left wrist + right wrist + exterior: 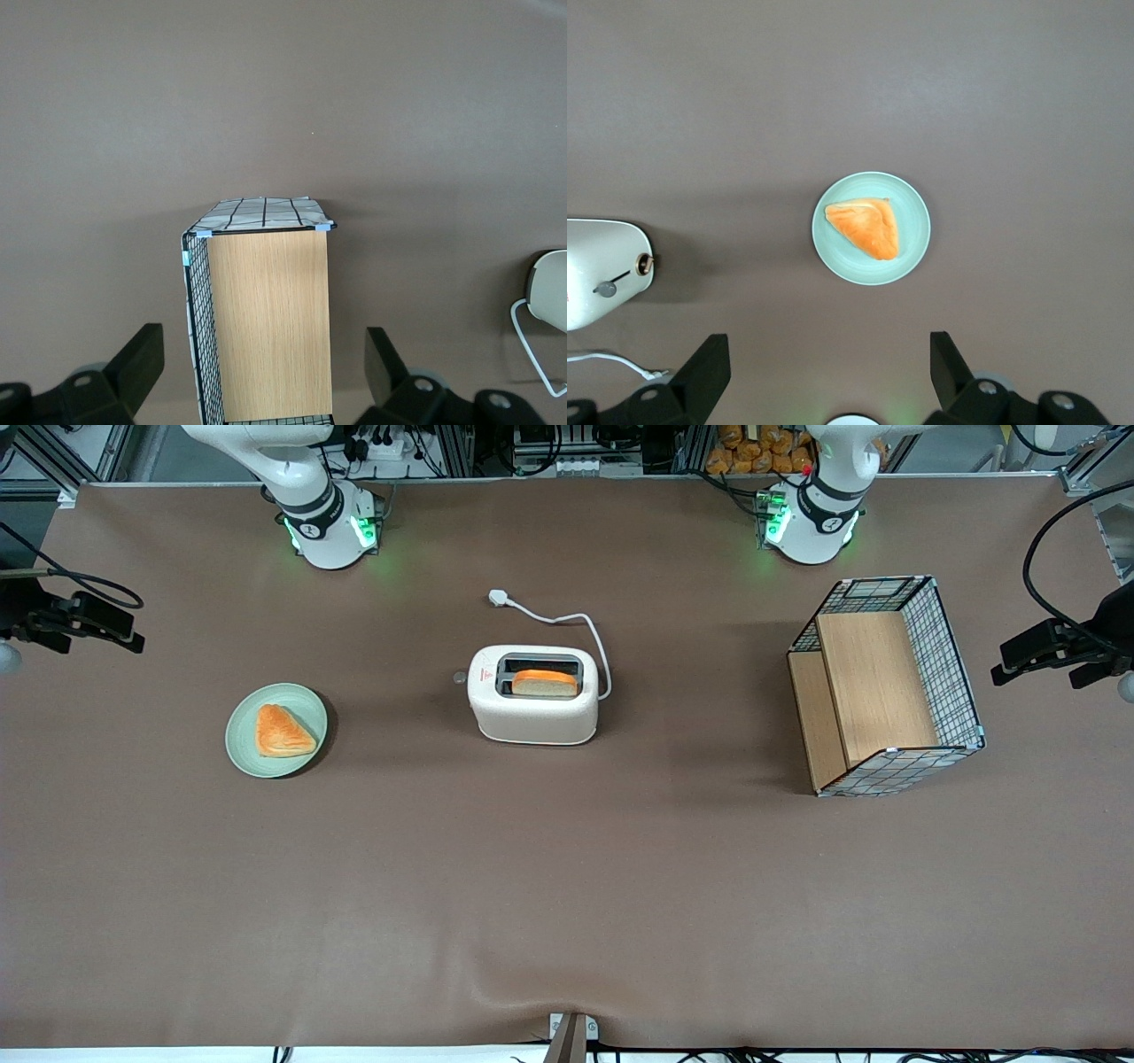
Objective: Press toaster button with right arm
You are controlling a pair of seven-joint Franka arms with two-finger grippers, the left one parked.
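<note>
Tool (824, 376) hangs open high above brown table (567, 886), over plate (871, 227).

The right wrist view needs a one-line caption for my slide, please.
Open gripper hovers above the green plate with its pastry, the toaster and its button off to one side.

Toaster (602, 270) cut by frame edge; gripper (828, 376) jaws only partly visible

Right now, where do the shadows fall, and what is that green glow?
Front view: soft shadows beside the toaster and wire basket; green glow from base lights. Right wrist view: gripper open above the plate, toaster's shadow alongside.
</note>
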